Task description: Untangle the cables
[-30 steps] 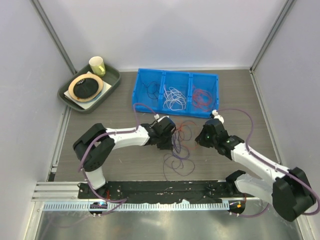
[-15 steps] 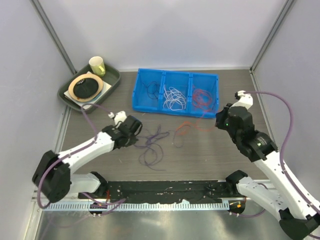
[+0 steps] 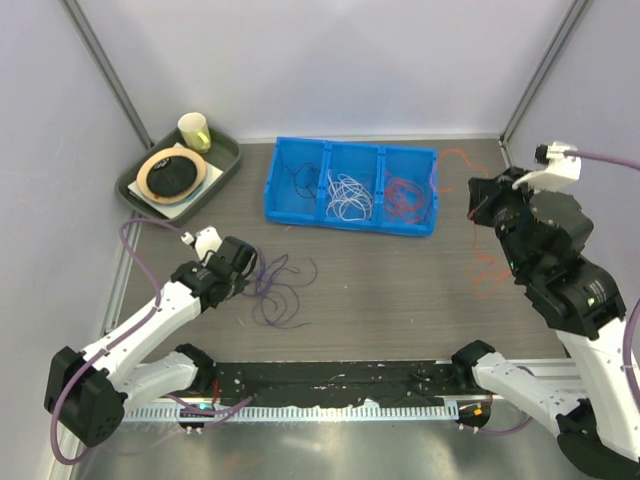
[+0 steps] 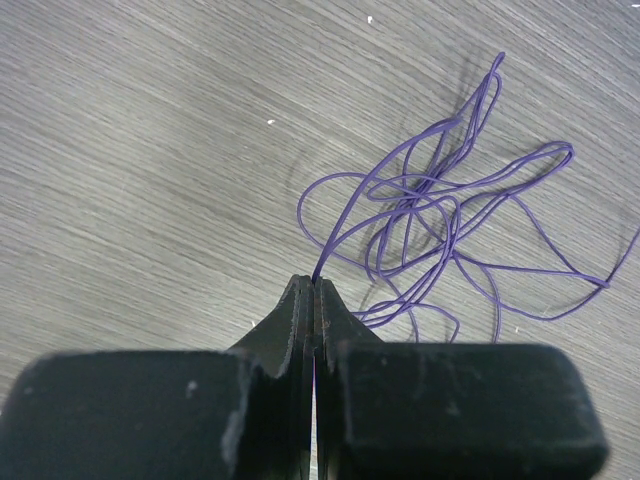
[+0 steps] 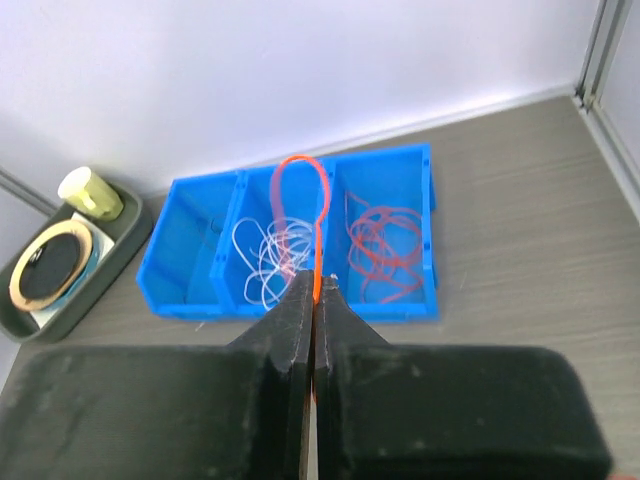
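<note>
Grip status: left gripper [image 4: 315,285] pinching purple cable [image 4: 408,188], loops trailing ahead-right; right gripper [image 5: 315,287] pinching orange cable [image 5: 319,240], blue bin [image 5: 432,240] ahead.

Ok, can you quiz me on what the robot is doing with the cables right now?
1. True or false: the left gripper is shut on a purple cable.
2. Pick one: what colour is the cable pinched in the right gripper? A white, B orange, C purple.
3. Fill the gap: the white cables lie in the ___ compartment of the blue bin.

Key: 1 true; 2 B; 3 middle.
</note>
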Controlling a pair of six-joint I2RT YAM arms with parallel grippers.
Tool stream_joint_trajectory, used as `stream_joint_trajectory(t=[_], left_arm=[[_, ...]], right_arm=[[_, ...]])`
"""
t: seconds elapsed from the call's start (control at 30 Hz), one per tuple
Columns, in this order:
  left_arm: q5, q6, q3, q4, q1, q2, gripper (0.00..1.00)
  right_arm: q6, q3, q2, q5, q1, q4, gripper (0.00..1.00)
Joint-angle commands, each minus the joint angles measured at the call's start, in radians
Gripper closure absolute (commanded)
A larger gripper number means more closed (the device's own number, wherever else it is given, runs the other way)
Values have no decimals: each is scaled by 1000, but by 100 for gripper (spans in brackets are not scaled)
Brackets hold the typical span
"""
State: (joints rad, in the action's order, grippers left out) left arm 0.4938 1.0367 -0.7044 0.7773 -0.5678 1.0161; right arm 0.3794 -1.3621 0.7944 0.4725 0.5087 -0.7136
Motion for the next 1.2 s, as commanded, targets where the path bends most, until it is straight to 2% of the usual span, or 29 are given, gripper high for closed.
stream_joint_trajectory(t=[0.0, 0.13, 0.4, 0.5, 0.73, 0.93, 1.03, 1.17], left_arm=[[43, -9, -1, 14, 8, -10, 100], [-15, -36, 8, -45, 8, -14, 100], [-23, -61, -1, -44, 8, 1, 100], [-24, -63, 2, -39, 8, 1, 100], [-49, -67, -1, -53, 6, 9, 100], [-61, -84, -15, -59, 8, 44, 100], [-70, -89, -21, -65, 8, 59, 100], [-83, -95, -26, -65, 8, 67, 100]], right_arm=[[-88, -138, 135, 55, 2, 26, 99], [-148, -264, 285, 67, 1, 55, 99], [-246, -442, 508, 95, -41, 143, 99], [-287, -450, 580, 86, -81, 222, 99], [-269, -473, 698, -24, -205, 276, 99], [-313, -411, 752, -81, -225, 330, 99], [-312, -359, 759, -142, -225, 377, 99], [-286, -301, 767, -152, -225, 419, 99]])
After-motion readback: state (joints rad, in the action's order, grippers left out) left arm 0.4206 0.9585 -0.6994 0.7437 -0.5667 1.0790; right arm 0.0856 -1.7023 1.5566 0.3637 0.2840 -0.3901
